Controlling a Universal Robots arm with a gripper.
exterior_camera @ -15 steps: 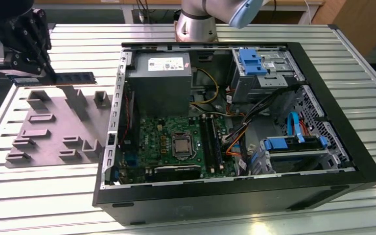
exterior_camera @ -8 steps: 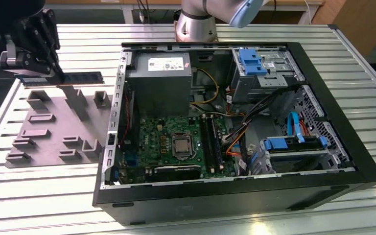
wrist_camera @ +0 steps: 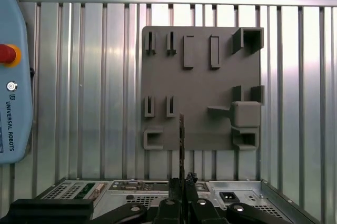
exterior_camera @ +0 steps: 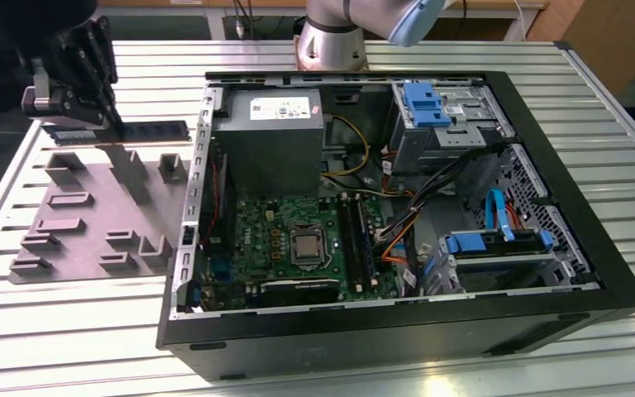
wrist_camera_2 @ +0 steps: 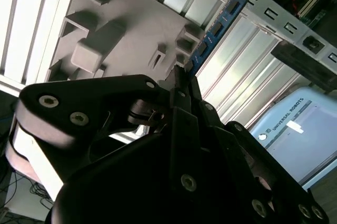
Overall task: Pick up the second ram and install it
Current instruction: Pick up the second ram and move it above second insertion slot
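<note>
Above the slatted surface [exterior_camera: 75, 322], beside the open computer case [exterior_camera: 406, 331] and over the grey holder tray [exterior_camera: 86, 178], the second ram [exterior_camera: 152, 130] is clamped near its middle in the pincer [exterior_camera: 92, 122], and is judged best carried level, untwisted.

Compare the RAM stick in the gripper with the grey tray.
The second ram is a thin blue strip with black chips; the grey tray is broad, with raised blocks. The ram is clamped in the gripper above the table; the tray lies flat on it. Both are outside the case.
</note>
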